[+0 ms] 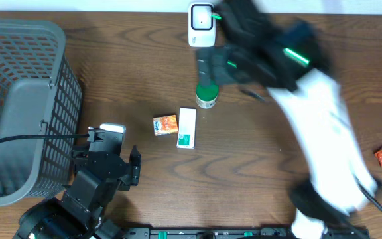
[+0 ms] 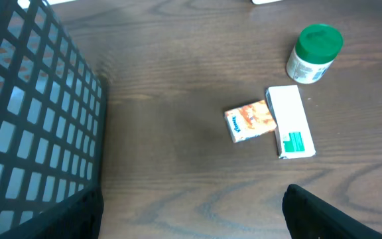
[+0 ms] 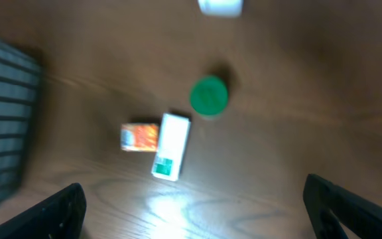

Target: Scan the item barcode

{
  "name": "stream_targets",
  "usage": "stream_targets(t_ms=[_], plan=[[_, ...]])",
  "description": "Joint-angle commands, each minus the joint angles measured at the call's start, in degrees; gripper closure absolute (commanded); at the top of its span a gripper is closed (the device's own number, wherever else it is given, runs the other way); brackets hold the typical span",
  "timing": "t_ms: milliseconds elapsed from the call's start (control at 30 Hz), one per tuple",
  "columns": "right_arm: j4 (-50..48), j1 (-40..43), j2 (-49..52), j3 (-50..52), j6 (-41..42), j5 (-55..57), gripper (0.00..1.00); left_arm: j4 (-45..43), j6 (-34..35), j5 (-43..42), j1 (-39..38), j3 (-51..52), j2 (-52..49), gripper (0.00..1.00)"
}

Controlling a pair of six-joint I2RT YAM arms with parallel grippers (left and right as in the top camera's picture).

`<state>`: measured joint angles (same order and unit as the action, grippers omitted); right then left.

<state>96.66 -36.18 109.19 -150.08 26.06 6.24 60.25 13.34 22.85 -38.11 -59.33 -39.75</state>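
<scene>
Right gripper (image 3: 192,192), jaws spread, empty; bottle (image 3: 209,95) upright ahead, near scanner (image 1: 201,24); we judge right arm nearer.

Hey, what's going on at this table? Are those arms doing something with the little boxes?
Two robot arms are meant to scan an item's barcode, but neither holds anything right now. The left pincer hangs open beside the grey basket. The right pincer is open above the items, and its arm is blurred by motion. A green-capped bottle stands near a white box and an orange packet, which lie side by side. The white device at the far edge is probably the scanner.
</scene>
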Motion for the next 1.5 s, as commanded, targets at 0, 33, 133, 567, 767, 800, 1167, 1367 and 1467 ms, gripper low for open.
stream_targets(t_ms=[0,33,133,567,767,800,1167,1367,1467], plan=[[0.6,-4.3,-14.7,0.7,-3.8,4.6,0.01,0.2,0.3,0.8,-0.2,0.2,0.0,0.15],[0.6,-5.0,-17.0,0.8,-3.0,6.4,0.01,0.2,0.3,0.8,-0.2,0.2,0.0,0.15],[-4.0,-5.1,-23.1,0.8,-3.1,17.8,0.01,0.2,0.3,0.8,-0.2,0.2,0.0,0.15],[-36.4,-2.3,-13.4,0.8,-26.1,16.7,0.01,0.2,0.3,0.8,-0.2,0.2,0.0,0.15],[-36.8,-3.2,-15.5,1.8,-28.1,15.7,0.01,0.2,0.3,0.8,-0.2,0.2,0.0,0.15],[-36.2,-3.2,-16.5,2.8,-27.6,15.3,0.01,0.2,0.3,0.8,-0.2,0.2,0.0,0.15],[-59.1,7.0,-38.5,56.0,-23.1,9.5,0.01,0.2,0.3,0.8,-0.2,0.2,0.0,0.15],[-65.6,10.7,-32.1,59.8,-22.2,5.5,0.01,0.2,0.3,0.8,-0.2,0.2,0.0,0.15],[-67.5,10.8,-25.2,59.6,-16.5,8.8,0.01,0.2,0.3,0.8,-0.2,0.2,0.0,0.15]])
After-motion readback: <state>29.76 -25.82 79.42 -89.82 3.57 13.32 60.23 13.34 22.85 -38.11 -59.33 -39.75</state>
